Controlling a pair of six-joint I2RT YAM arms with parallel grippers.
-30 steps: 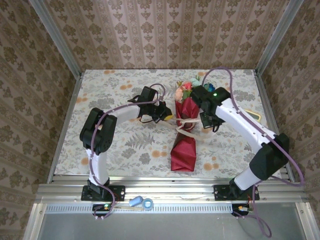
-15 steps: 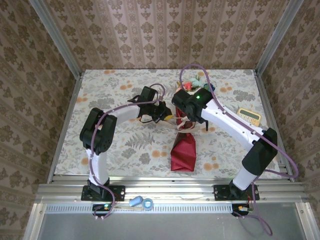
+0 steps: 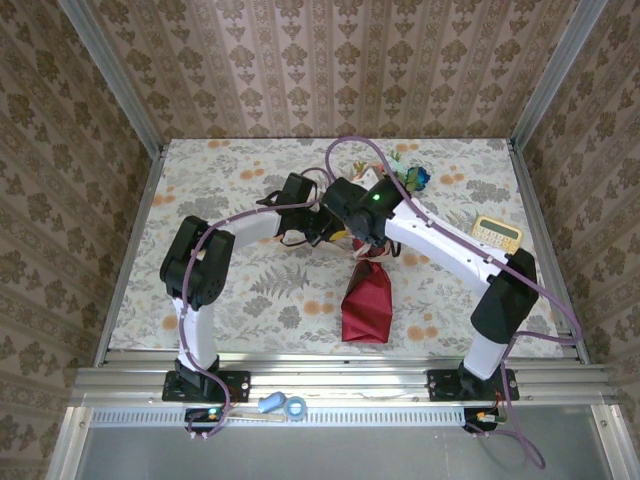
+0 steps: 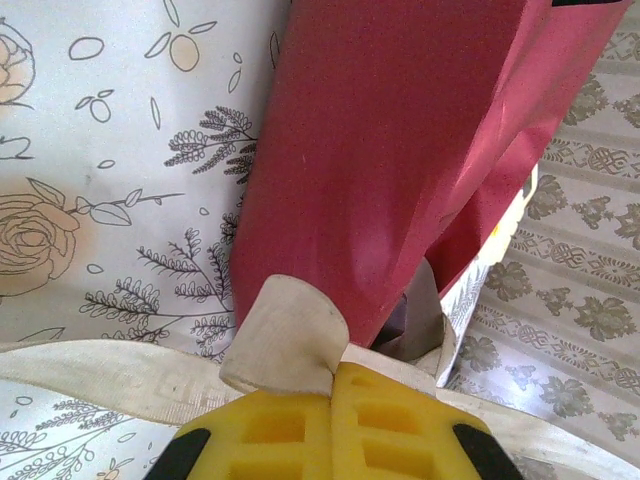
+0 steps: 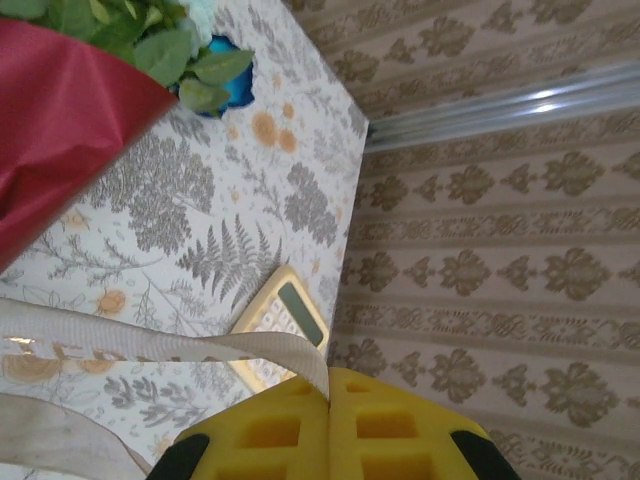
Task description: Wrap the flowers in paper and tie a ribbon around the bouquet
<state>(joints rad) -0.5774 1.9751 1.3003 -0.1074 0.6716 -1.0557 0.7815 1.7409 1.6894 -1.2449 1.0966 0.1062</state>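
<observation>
- Where beige damask-striped walls box in three sides, the table carries a flat cloth printed with ferns and blossoms.
- Mid-table lies the bouquet, a slim cone of smooth crimson paper, with green leaves and flowers at its far, wide end.
- Soft cream ribbon runs around the cone's middle.
- The left claw is pinched tight on a ribbon fold.
- The right claw is clamped on another stretch.
</observation>
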